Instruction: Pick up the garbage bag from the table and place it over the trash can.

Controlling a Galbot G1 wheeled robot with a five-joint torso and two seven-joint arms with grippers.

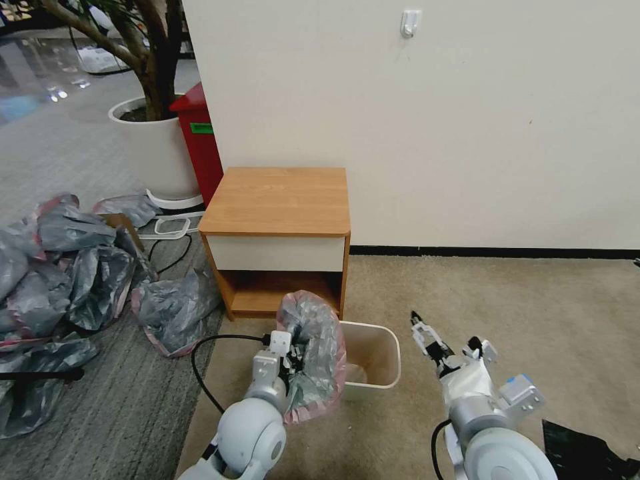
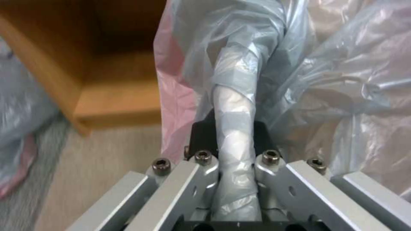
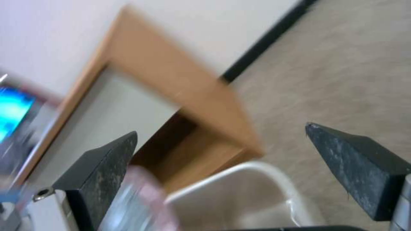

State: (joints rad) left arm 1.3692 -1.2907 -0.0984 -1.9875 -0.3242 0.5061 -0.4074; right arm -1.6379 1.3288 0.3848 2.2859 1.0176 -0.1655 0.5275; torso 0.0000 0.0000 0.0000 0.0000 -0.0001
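Carpet by table (image 1: 275, 200) | left pincer (image 1: 293, 357) clamps garbage bag (image 1: 313, 360) beside trash can (image 1: 373, 360) | right pincer (image 1: 443, 337) wide

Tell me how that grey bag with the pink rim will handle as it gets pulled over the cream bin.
Probably floppy: the garbage bag hangs crumpled from the left gripper beside the trash can. Likely light, since a pinched twist of film carries it. Its mouth may not stay open unaided; the right gripper waits open nearby.

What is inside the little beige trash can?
The trash can looks empty: bare cream walls show inside. The garbage bag, held by the left end effector, covers its left part, so that part stays hidden.
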